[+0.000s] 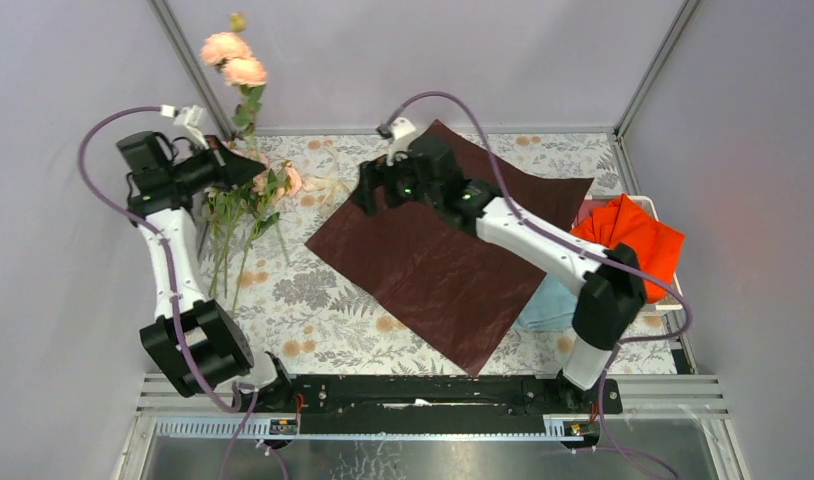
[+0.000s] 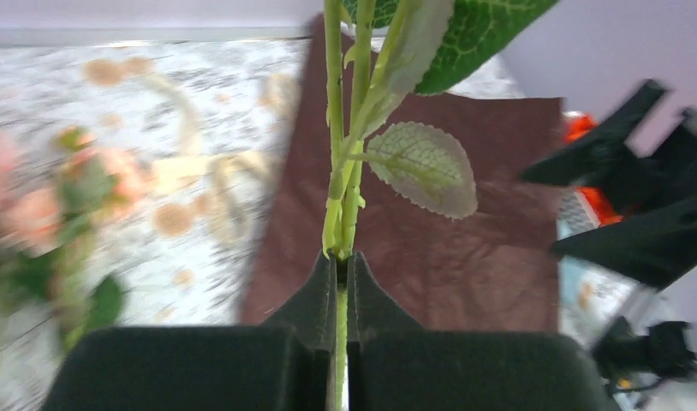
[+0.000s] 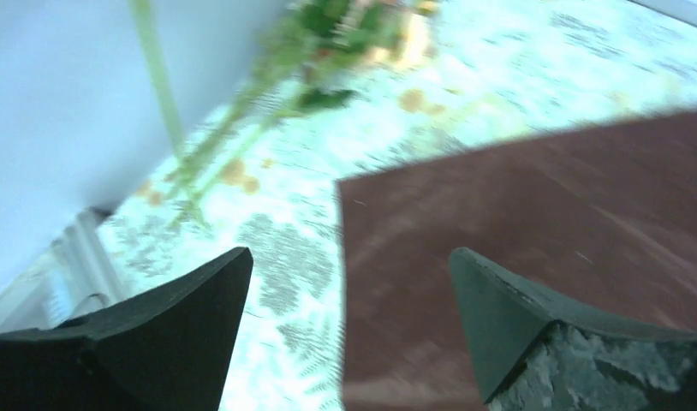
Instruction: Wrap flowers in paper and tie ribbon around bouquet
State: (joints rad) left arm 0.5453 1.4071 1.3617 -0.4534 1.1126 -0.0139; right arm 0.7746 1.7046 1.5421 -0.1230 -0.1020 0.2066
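My left gripper is shut on thin green stems of the flowers, which stick up with two peach blooms against the back wall. In the left wrist view the stems and a leaf rise from between the fingertips. More flowers spread on the tablecloth under that gripper. The dark crimson paper lies flat mid-table. My right gripper hangs open over the paper's left corner, holding nothing. A cream ribbon curls beside the blooms on the cloth.
An orange-red cloth sits in a white tray at the right edge, with a light blue cloth beside it. Walls and frame posts close in the back and sides. The fern-print tablecloth covers the table.
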